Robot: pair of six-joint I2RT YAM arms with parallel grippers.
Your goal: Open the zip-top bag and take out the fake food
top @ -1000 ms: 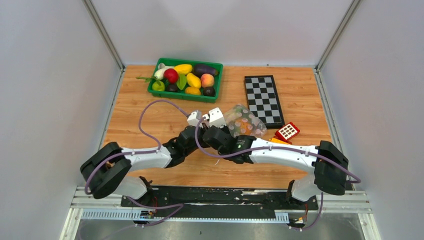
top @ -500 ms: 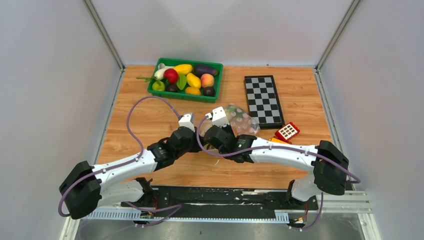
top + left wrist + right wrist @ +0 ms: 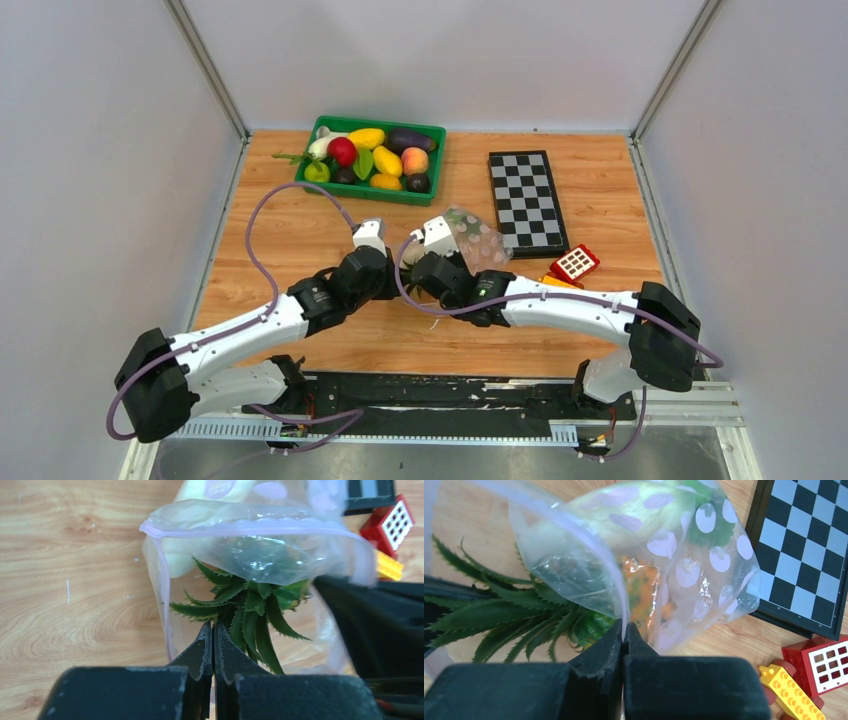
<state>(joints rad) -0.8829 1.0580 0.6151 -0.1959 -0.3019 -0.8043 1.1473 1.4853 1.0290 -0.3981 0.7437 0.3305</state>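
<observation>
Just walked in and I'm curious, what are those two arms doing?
The left hand and right hand are each shut on one side of the mouth of the zip-top bag, holding it apart. The pink zip is parted. The pineapple is inside, not yet taken out, its leafy crown at the opening.

We see a wooden desk (image 3: 300, 250) with pale grey panels on three sides. A green tray (image 3: 365, 194) stands at its far left. In the tray lie yellow fruits (image 3: 387, 160), with a purple eggplant (image 3: 408, 139) along the far rim. A peach (image 3: 414, 160) sits just nearer than the eggplant, and a dark round fruit (image 3: 418, 183) fills the near right corner. A black-and-white chessboard (image 3: 527, 201) lies flat on the far right, well apart from the tray. Near its closest corner sits a red toy block with a white grid face, and a yellow brick (image 3: 788, 691) lies just beside it.
</observation>
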